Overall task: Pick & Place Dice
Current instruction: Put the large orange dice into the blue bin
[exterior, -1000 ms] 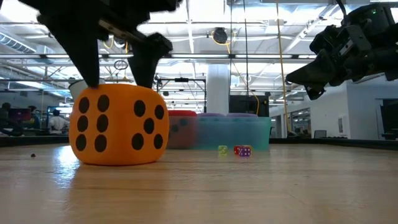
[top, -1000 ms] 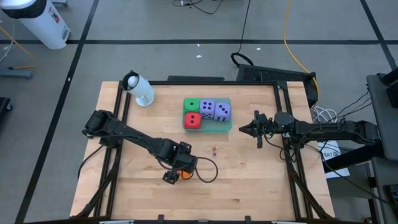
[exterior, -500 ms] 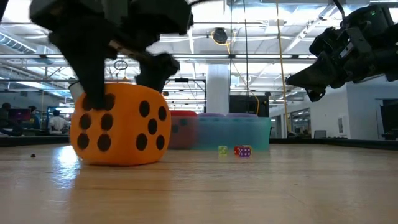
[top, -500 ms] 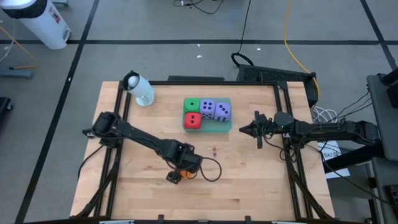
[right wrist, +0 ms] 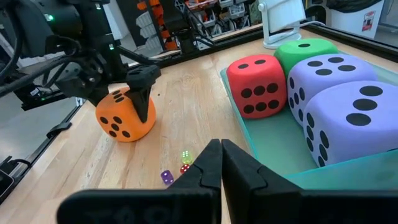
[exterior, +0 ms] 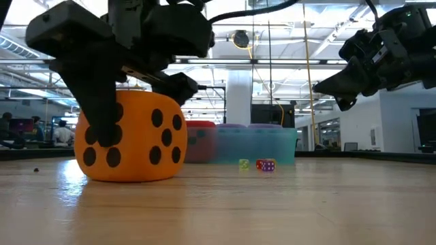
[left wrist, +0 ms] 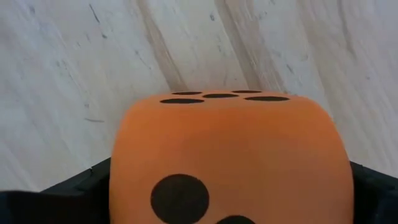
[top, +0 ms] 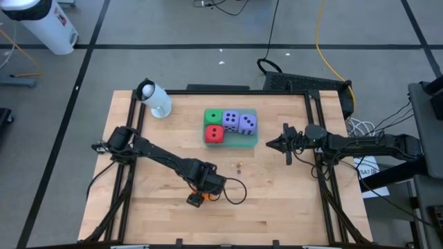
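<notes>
The orange die (exterior: pixel 129 139) rests on its bottom face on the wooden table, near the front centre (top: pixel 197 200). My left gripper (top: pixel 199 194) is down over it, with one finger on each side, and is shut on it. The red die (top: pixel 214 134), the green die (top: pixel 212 117) and two purple dice (top: pixel 239 122) sit in a teal tray (top: pixel 243 142) at the table's far middle. My right gripper (top: pixel 277 144) is shut and empty, hovering right of the tray. My left gripper pinches the orange die's two opposite side faces (left wrist: pixel 124 186) between its two fingers. One finger (exterior: pixel 95 116) shows down the near face; the other (exterior: pixel 178 87) is at the far upper edge. The fingers come from above, pointing down. The die's bottom is on the table.
Three tiny dice (top: pixel 239 166) lie on the wood between the orange die and the tray; they also show in the low view (exterior: pixel 255 165). A white cylinder (top: pixel 156 99) lies at the far left corner. A raised frame (top: pixel 131 138) edges the table.
My left gripper has gone down over the orange die and a little toward the table's near edge. Its fingers now reach farther down the die's sides. The die tipped slightly half a second ago and now sits flat again.
</notes>
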Tool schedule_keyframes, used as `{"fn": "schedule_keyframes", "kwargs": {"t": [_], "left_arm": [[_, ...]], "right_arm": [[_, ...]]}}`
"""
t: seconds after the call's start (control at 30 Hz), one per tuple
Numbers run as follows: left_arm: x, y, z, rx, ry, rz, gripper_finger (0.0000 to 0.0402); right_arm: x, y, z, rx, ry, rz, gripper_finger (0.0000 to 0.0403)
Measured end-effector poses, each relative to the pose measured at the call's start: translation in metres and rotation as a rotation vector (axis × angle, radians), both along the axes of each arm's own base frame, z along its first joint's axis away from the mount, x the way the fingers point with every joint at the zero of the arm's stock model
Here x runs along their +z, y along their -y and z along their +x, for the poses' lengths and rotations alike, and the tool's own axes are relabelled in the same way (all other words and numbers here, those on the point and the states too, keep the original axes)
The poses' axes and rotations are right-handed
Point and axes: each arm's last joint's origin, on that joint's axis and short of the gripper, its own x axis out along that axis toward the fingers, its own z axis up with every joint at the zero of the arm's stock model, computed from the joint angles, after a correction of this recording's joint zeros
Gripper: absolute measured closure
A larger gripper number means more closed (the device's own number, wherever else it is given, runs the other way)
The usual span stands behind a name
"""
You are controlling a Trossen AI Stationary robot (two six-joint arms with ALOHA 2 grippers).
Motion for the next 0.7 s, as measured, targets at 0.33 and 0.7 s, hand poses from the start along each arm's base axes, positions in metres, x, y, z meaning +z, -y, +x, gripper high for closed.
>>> {"fn": "schedule_keyframes", "kwargs": {"t": [0.33, 0.7], "left_arm": [[0.079, -0.044, -0.01, 0.131, 0.292, 0.08, 0.0033], [0.12, -0.145, 0.021, 0.371, 0.638, 0.131, 0.0039]], "right_arm": [[0.001, 0.0, 0.0, 0.0, 0.006, -0.001, 0.0403], [0.001, 0.0, 0.0, -0.004, 0.006, -0.002, 0.0403]]}}
